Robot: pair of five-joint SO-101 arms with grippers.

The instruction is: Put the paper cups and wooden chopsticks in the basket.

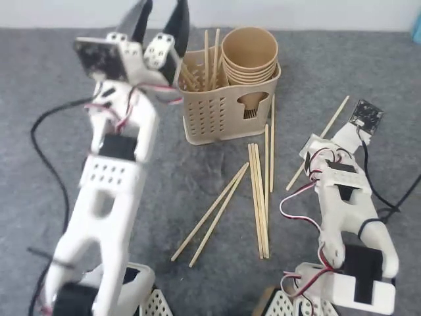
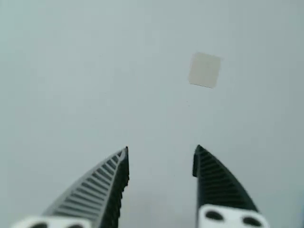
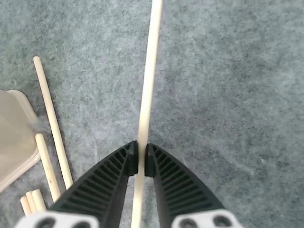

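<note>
1. Grey felt-like mat [image 1: 368, 59] covers the table under both arms, as I see it from the high view.
2. The big white left arm [image 1: 112, 191] stands raised, just beside the basket. Its left gripper [image 1: 162, 13] [image 2: 161, 151] points up past the mat's far edge at a pale wall. The black ridged fingers [image 2: 111, 183] are spread wide with nothing between them.
3. The smaller-looking white right arm [image 1: 345, 197] sits low over the mat, well apart from the basket. Its right gripper [image 3: 141, 148] is pinched tight on one chopstick.
4. The beige slotted plastic basket [image 1: 217, 122] stands upright at the far middle of the mat. One of its corners shows in the right wrist view [image 3: 14, 133].
5. A nested stack of brown paper cups [image 1: 250, 49] stands inside the basket, on the side nearer the right arm.
6. Several pale wooden chopsticks [image 1: 209, 56] stand on end in the basket's other side, against the cups.
7. Loose wooden chopsticks [image 1: 260, 204] lie flat on the mat in front of the basket: a tight bundle lying lengthwise, a slanted pair [image 1: 214, 214] touching it at the far end, and two separate sticks [image 1: 272, 141] just beside the basket's wall.
8. The clamped chopstick [image 1: 335, 118] [image 3: 149, 71] lies slanted on the mat, its long end running out past the fingertips.
9. A small beige square [image 2: 204, 70] sits on the wall facing the left gripper.
</note>
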